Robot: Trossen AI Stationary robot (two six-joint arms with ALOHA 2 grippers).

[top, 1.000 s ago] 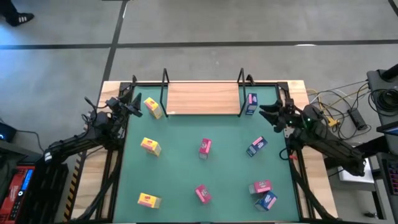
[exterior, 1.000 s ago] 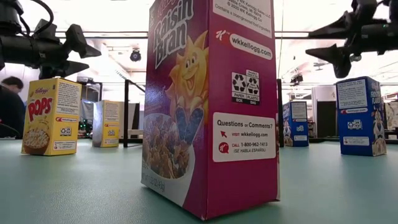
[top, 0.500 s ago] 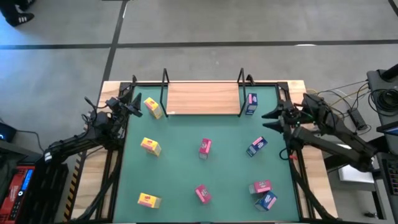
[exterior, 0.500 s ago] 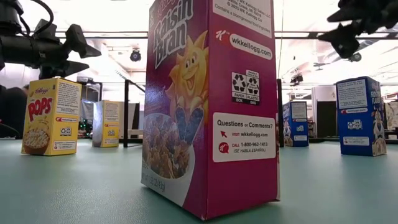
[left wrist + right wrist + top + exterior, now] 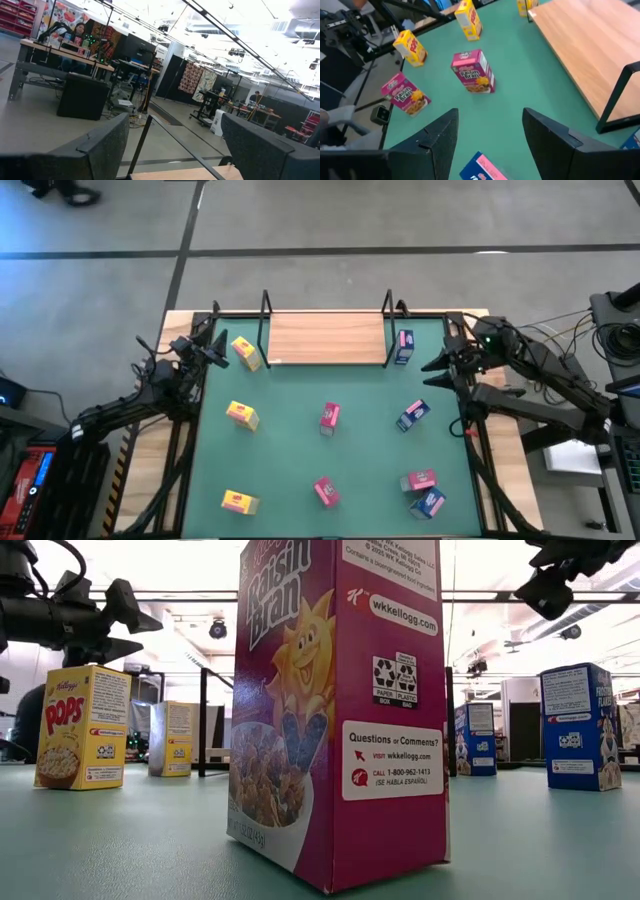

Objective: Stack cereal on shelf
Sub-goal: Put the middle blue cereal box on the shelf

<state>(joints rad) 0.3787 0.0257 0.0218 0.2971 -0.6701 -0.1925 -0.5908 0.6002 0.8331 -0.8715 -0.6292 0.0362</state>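
Nine small cereal boxes stand on the green table. The yellow ones (image 5: 245, 352) (image 5: 241, 415) (image 5: 239, 502) are on the left. The pink ones (image 5: 329, 417) (image 5: 326, 491) (image 5: 418, 479) are in the middle and near right. The blue ones (image 5: 404, 346) (image 5: 412, 415) (image 5: 428, 502) are on the right. The wooden shelf (image 5: 325, 338), with black wire uprights, sits at the far edge. My left gripper (image 5: 212, 352) is open and empty at the far left, above the table. My right gripper (image 5: 432, 372) is open and empty, raised at the far right and looking down on a blue box (image 5: 474, 71).
A pink box (image 5: 335, 710) stands close before the low camera and hides the middle of the table. The black frame rails (image 5: 470, 430) run along the table's left and right edges. Open green surface (image 5: 330, 455) lies between the boxes. People sit at desks in the room behind (image 5: 75, 32).
My right gripper has risen well above the table at the far right and stays open and empty. My left gripper and the boxes have kept still.
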